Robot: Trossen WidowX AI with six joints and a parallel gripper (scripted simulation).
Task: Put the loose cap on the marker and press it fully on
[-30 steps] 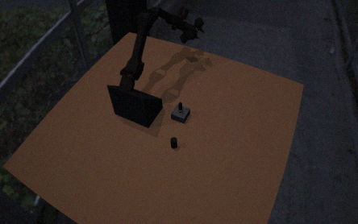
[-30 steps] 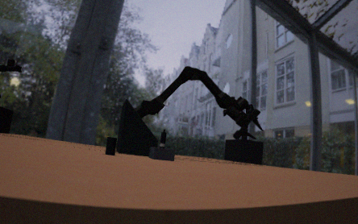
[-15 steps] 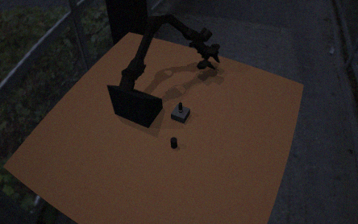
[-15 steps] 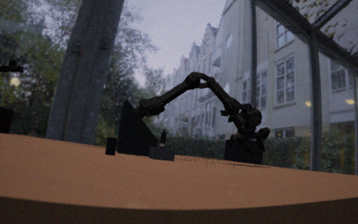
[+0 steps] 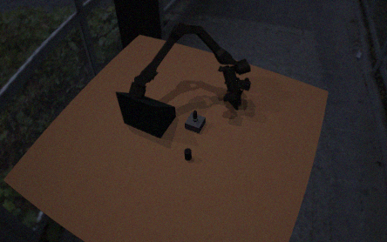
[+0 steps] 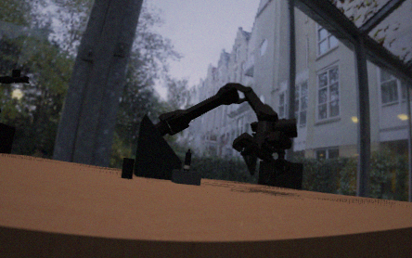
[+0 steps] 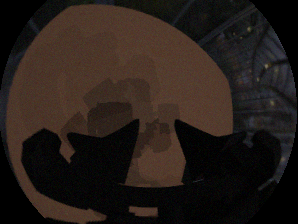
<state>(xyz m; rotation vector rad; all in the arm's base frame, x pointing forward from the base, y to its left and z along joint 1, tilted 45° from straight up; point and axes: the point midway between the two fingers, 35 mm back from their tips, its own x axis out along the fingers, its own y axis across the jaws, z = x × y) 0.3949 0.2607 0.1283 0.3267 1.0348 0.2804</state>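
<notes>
The marker (image 5: 194, 115) (image 6: 187, 159) stands upright in the grey holder block (image 5: 193, 125) (image 6: 186, 176), with a light ring low on it. The cap, a short black cylinder (image 5: 187, 154) (image 6: 127, 168), stands apart on the table, in front of the block in the top view and left of it in the exterior view. My gripper (image 5: 234, 103) (image 6: 252, 168) (image 7: 157, 122) points down low over the table, right of the block in the top and exterior views. Its fingers are partly open with nothing between them. The wrist view shows neither marker nor cap.
A large dark upright panel (image 5: 145, 115) (image 6: 155, 155) stands left of the holder block, by the arm's base. The arm arches from behind it. The orange-brown table (image 5: 244, 174) (image 6: 232, 213) carries the arm's shadows. In the exterior view, a dark box (image 6: 285, 175) shows behind the gripper.
</notes>
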